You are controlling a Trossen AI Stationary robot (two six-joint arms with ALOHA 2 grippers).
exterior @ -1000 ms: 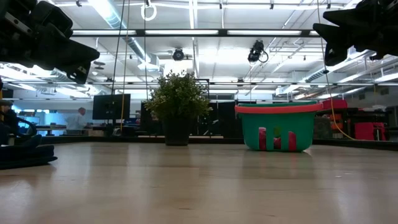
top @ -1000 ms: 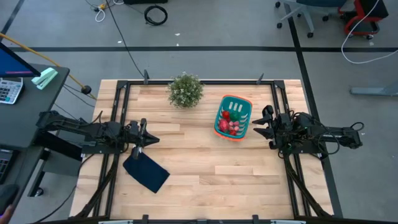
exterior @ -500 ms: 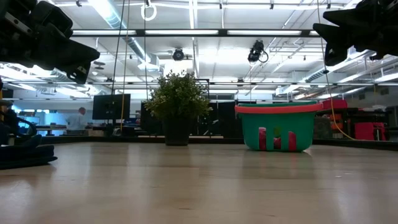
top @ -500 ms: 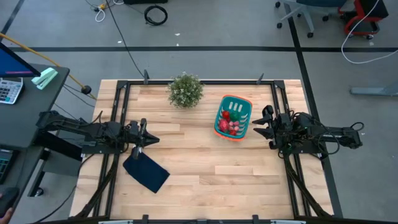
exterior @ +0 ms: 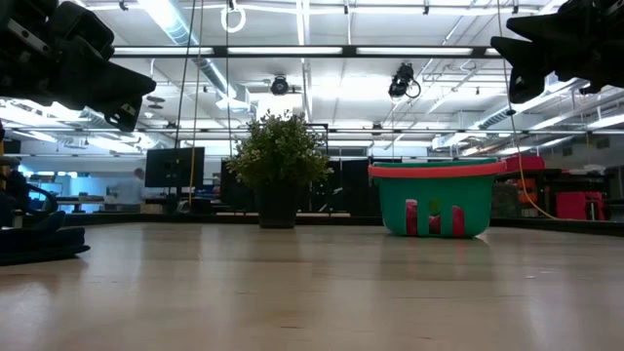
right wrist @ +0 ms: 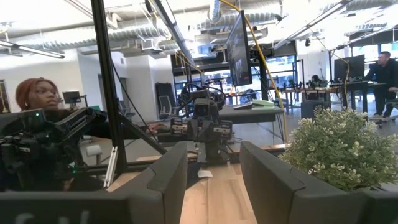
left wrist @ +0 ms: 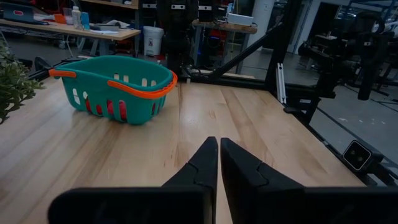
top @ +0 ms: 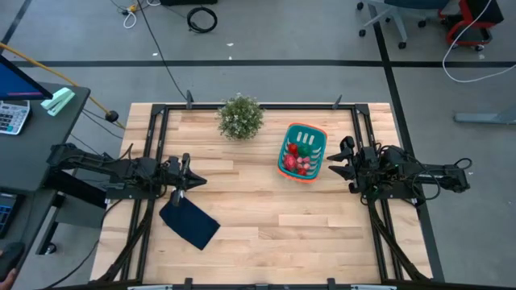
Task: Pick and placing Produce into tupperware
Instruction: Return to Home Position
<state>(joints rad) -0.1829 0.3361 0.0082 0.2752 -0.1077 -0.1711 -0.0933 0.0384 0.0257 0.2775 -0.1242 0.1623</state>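
Teal tupperware (exterior: 437, 195): slotted plastic with an orange-red rim. It stands upright on the right half of the table (top: 266, 234), between the potted plant (top: 240, 118) and my right gripper (right wrist: 213, 152), touching neither.
Produce (top: 301, 155): red and pink pieces and one green piece lie heaped together inside the tupperware.
Left gripper (left wrist: 219, 143): my fingers are pressed together with only a thin slit between them, pinching nothing. It is raised above the left side of the table, pointing across the wood toward the tupperware and well apart from it.
Right gripper: my fingers are partly open with nothing between them. It is raised off the table at the right side, near the tupperware and pointing toward the left side.
Potted plant: bushy and green, at the far edge of the table, near the tupperware.
Navy cloth (top: 189, 223): lies flat on the table just beside my left gripper, toward the front edge.
Room: a person (right wrist: 37, 102) sits beyond the table's left side, and another person (right wrist: 380, 67) is at a desk farther off.
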